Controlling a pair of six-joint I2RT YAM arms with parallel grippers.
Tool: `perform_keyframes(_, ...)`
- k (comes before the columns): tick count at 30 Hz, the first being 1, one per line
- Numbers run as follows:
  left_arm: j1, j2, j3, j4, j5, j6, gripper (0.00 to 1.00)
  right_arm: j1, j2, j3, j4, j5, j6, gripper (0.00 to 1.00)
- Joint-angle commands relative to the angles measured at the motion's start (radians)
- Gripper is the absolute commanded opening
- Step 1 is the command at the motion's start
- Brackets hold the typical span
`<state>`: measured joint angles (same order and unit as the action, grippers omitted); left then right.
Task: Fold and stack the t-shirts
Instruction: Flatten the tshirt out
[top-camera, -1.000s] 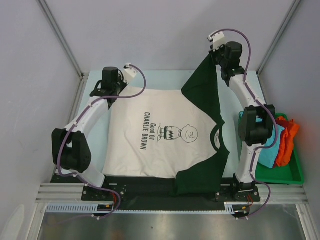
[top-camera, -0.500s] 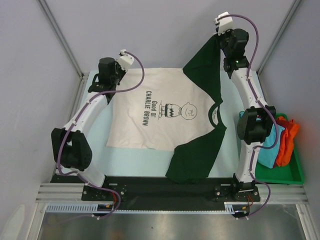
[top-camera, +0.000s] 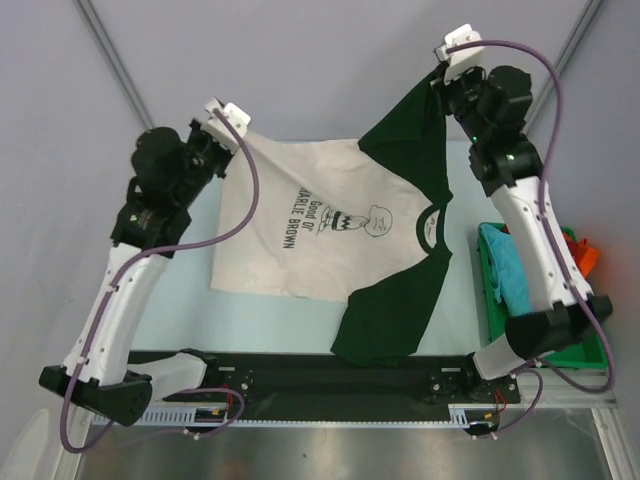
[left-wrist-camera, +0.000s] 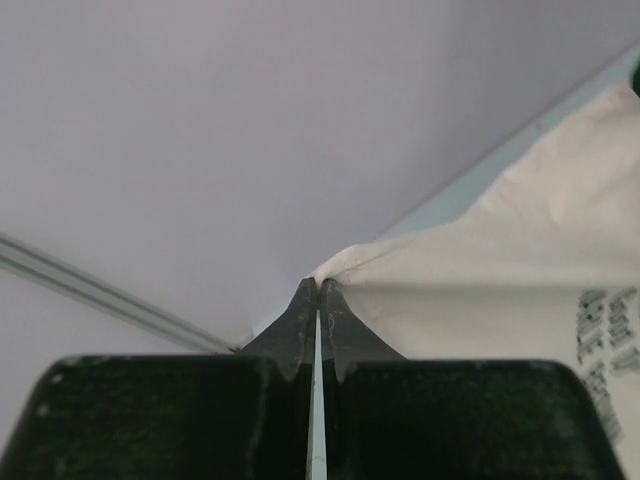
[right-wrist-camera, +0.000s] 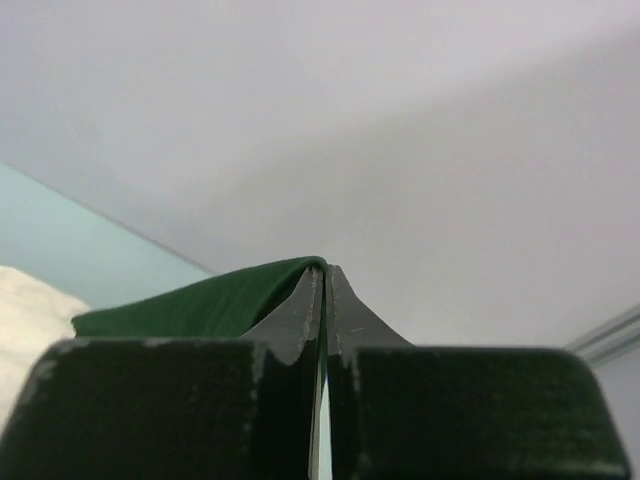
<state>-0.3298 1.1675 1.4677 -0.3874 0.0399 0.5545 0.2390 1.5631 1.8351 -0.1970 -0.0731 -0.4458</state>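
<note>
A cream-white t-shirt (top-camera: 300, 230) with dark "Good Ol' Charlie Brown" lettering lies spread on the table, collar to the right. Dark green cloth (top-camera: 405, 150) runs from its collar end up to the far right, and a second green flap (top-camera: 390, 315) lies toward the near edge. I cannot tell whether the green is a separate shirt. My left gripper (top-camera: 222, 145) is shut on the cream shirt's far-left corner (left-wrist-camera: 500, 260), lifted off the table. My right gripper (top-camera: 440, 82) is shut on the green cloth's tip (right-wrist-camera: 200, 305), held high.
A green tray (top-camera: 590, 355) at the right edge holds teal cloth (top-camera: 510, 270) and orange cloth (top-camera: 588, 258). Grey walls with metal frame posts close in the far side. The black base rail (top-camera: 300, 375) runs along the near edge.
Both arms have risen and reached farther back. The shirt's far edge has lifted with them, and the whole cloth has slid away from the near edge.
</note>
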Motion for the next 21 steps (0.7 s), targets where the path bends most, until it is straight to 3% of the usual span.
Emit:
perform_keyframes(1, 0.002, -0.029, 0.236, -0.023, 0.009, 0.031, 0.0, 0.051, -0.17, 0.104, -0.013, 0.05, -0.007, 0.0)
perform_keyframes(5, -0.017, -0.057, 0.388, -0.085, 0.006, 0.053, 0.01, 0.104, -0.264, 0.19, -0.071, 0.102, -0.06, 0.0)
perform_keyframes(7, -0.032, -0.077, 0.44, -0.119, 0.021, 0.065, 0.0, 0.067, -0.296, 0.248, -0.1, 0.087, -0.007, 0.0)
perform_keyframes(9, -0.037, -0.12, 0.453, -0.126, 0.037, 0.068, 0.01, -0.009, -0.328, 0.294, -0.151, 0.049, 0.022, 0.0)
perform_keyframes(12, -0.035, -0.182, 0.465, -0.143, 0.054, 0.077, 0.01, -0.015, -0.376, 0.358, -0.202, 0.039, -0.02, 0.0)
perform_keyframes(21, 0.0, -0.304, 0.546, -0.139, 0.123, 0.067, 0.0, -0.095, -0.54, 0.405, -0.176, -0.056, 0.051, 0.0)
